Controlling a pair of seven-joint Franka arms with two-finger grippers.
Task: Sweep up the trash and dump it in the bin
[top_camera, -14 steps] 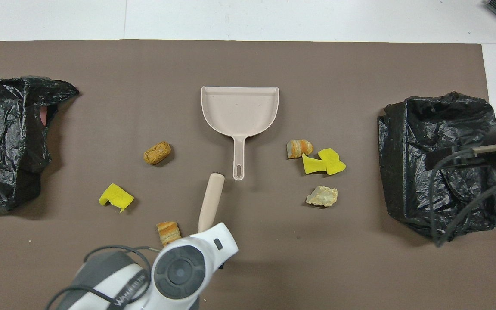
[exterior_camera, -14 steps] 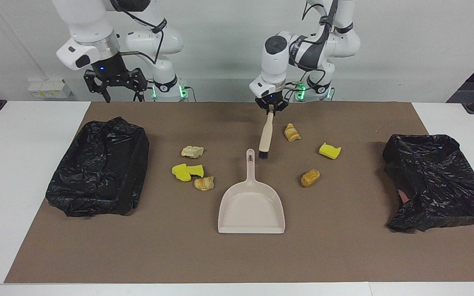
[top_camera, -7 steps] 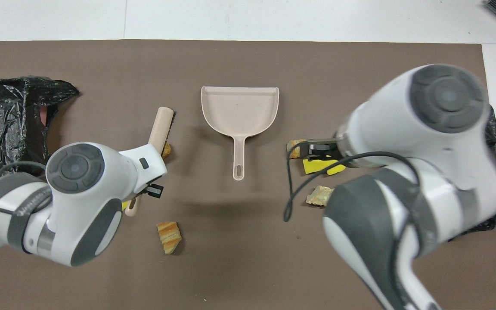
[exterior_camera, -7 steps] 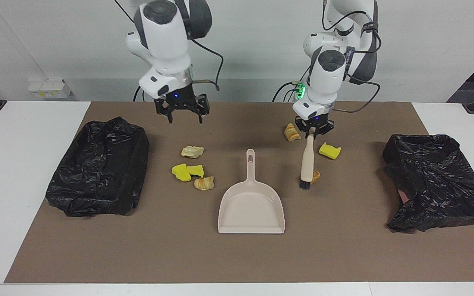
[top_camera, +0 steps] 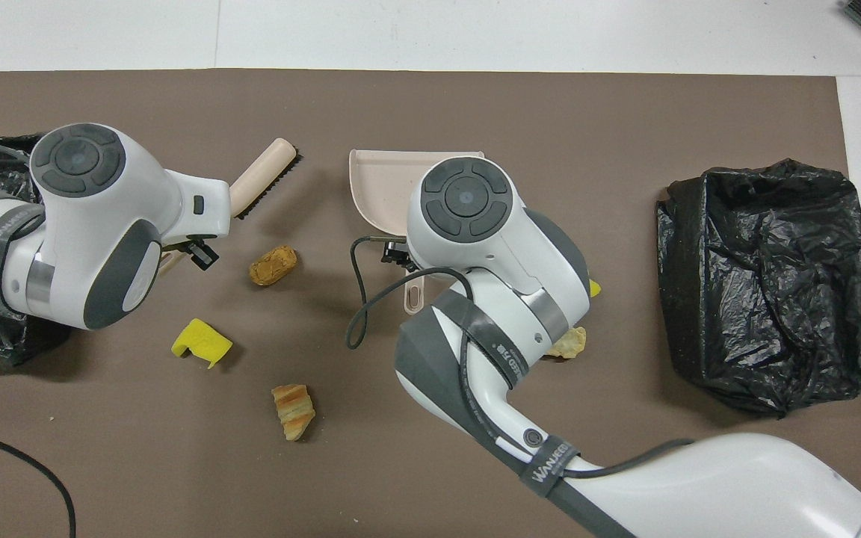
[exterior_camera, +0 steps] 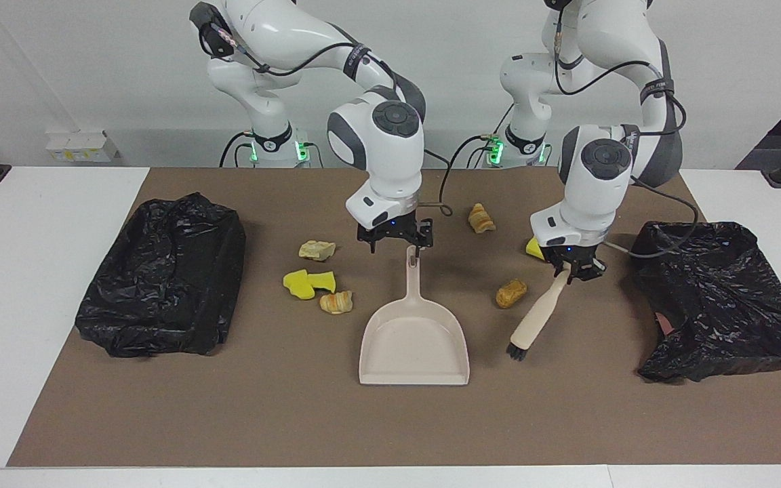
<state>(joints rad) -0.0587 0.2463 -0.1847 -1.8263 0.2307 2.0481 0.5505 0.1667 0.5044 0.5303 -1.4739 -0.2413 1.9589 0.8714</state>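
Loosely scattered trash (exterior_camera: 511, 293), no shared axis

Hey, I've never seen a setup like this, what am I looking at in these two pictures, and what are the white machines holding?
These are two white robot arms at a table covered by a brown mat. One picture faces them from across the table; the other looks down from above their own end. The left gripper is shut on a beige brush, bristles low over the mat. The right gripper is open over the handle of the dustpan. Scattered trash lies around: yellow sponge chunks and a bread-like lump, among others. A black bag-lined bin sits at each end of the table.
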